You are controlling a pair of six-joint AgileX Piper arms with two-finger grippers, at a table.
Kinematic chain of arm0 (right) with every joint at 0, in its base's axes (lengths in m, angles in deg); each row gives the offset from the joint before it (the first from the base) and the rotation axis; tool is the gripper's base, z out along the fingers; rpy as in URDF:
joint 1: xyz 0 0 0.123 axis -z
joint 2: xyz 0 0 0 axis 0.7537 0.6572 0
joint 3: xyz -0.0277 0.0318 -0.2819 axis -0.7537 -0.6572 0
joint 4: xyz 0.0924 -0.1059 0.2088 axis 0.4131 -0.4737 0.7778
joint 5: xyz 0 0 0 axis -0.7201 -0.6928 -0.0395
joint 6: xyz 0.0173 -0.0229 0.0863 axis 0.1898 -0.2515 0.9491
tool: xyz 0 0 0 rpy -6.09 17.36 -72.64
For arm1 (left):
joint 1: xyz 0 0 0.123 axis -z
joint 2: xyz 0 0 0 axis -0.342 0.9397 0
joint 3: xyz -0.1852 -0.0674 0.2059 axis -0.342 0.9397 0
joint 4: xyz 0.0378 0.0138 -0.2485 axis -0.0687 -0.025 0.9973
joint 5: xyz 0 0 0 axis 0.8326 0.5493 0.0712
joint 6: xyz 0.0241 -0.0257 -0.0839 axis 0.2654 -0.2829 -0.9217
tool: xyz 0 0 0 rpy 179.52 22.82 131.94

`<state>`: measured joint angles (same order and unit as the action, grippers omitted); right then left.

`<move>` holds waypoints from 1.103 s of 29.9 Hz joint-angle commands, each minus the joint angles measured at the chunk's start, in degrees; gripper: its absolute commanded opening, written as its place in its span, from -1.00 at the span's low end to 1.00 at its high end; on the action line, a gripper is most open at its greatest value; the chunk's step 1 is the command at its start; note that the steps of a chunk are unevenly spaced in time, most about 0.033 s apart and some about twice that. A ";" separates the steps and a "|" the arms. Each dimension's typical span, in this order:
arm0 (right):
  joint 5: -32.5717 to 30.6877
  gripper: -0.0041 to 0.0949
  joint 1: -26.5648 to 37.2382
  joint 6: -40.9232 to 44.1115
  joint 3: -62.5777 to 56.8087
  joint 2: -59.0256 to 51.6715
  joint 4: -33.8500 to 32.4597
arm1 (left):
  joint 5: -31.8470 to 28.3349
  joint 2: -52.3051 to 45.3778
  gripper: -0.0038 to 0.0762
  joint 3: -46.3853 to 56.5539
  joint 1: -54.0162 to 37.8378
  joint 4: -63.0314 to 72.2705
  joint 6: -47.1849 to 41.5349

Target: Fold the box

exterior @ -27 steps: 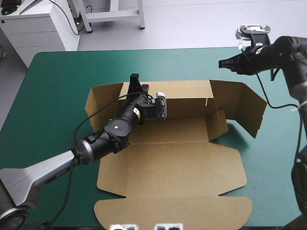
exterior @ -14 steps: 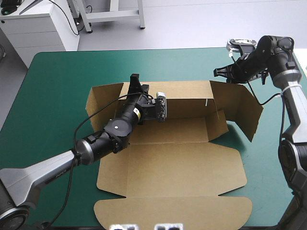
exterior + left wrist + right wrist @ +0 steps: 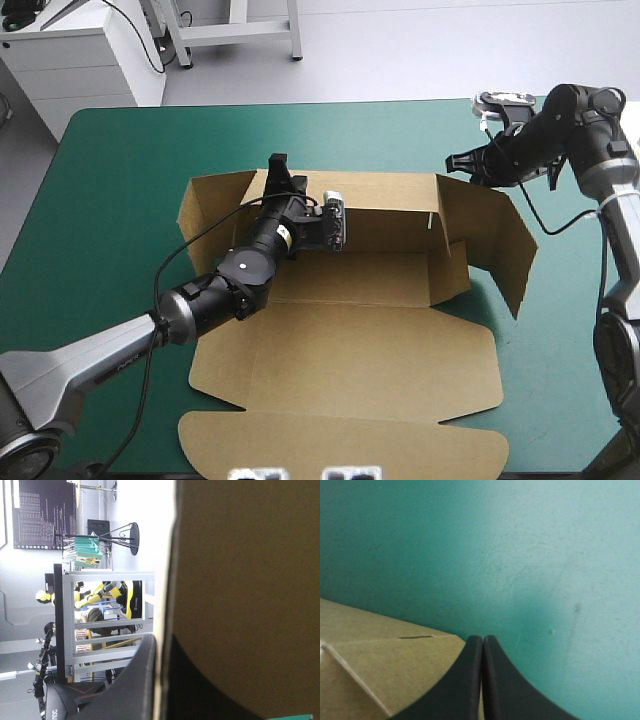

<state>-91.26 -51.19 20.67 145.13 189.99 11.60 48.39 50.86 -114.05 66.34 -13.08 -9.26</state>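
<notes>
- Though its lid and front flaps lie flat toward the table's near edge, the brown box (image 3: 380,350) has its back wall raised, and a side flap stands at each far corner.
- I see it sitting about mid-table. The right flap swings out and back toward the near edge, and the left flap is smaller and more upright.
- My left gripper (image 3: 281,168) sits on the back wall's top edge near its left end. In its wrist view the black fingers are all but closed, with the board's edge pinched between them.
- My right gripper (image 3: 452,163) hangs at the far right corner of the box, by the top of the right flap. Its fingers are pressed together in one pointed arch and hold nothing. I cannot tell whether they touch the board.
- I see the teal-green cover (image 3: 110,200) bare on every side of the box.
</notes>
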 commanded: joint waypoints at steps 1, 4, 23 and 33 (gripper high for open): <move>-1.09 -0.95 -0.26 -3.05 -0.51 -4.66 4.89 | 3.02 -2.28 -0.92 -1.43 0.17 -0.74 -0.99; -1.09 -0.95 -0.26 -3.05 -1.62 -5.26 5.07 | 2.91 -2.28 -0.92 -1.43 0.17 -0.33 -0.99; 17.67 -0.95 -0.26 -25.21 -30.08 -19.66 25.36 | 2.55 -2.28 -0.92 -1.43 0.17 0.27 -0.67; 32.31 -0.94 -0.97 -42.48 -47.04 -26.88 43.80 | 2.55 -2.28 -0.92 -1.43 0.17 0.27 -0.67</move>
<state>-62.20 -51.25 -16.68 98.65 165.44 48.37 49.34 50.86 -114.05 66.34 -11.83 -9.10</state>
